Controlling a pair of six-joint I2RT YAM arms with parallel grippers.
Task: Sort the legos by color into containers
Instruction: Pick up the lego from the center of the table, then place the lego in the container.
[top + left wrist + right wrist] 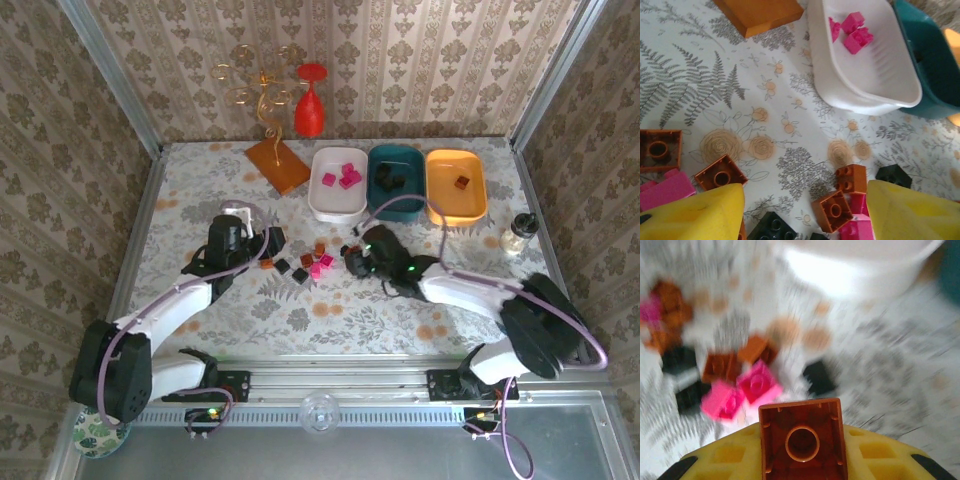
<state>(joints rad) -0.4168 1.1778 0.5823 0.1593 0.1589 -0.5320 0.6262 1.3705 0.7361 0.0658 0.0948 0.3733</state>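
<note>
Right gripper (353, 262): we see it closed on one brownish-orange lego (802, 440), which sits between its yellow fingers (725, 455) with the hollow underside towards the wrist camera.
Held lego and the pile: the held block is above the table (300, 320), just right of the loose legos (305, 263). The pile is blurred in the right wrist view.
Left gripper (272, 240): its jaws stand apart and hold nothing. We see its yellow fingertips (695, 215) at either side of the left wrist view.
Legos by the left gripper: two brown-orange blocks (832, 210), two pink ones and two black ones (772, 227) lie on the table between the fingertips. More brown and pink blocks (667, 190) lie by the left-hand fingertip.
White tray (335, 207): beyond the pile, with pink legos (345, 177) inside.
Teal tray (410, 160): just right of the white one, with black legos (388, 178) inside.
Orange-yellow tray (450, 207): rightmost of the three, with one brown lego (462, 181) inside. It lies well apart from the right gripper.
</note>
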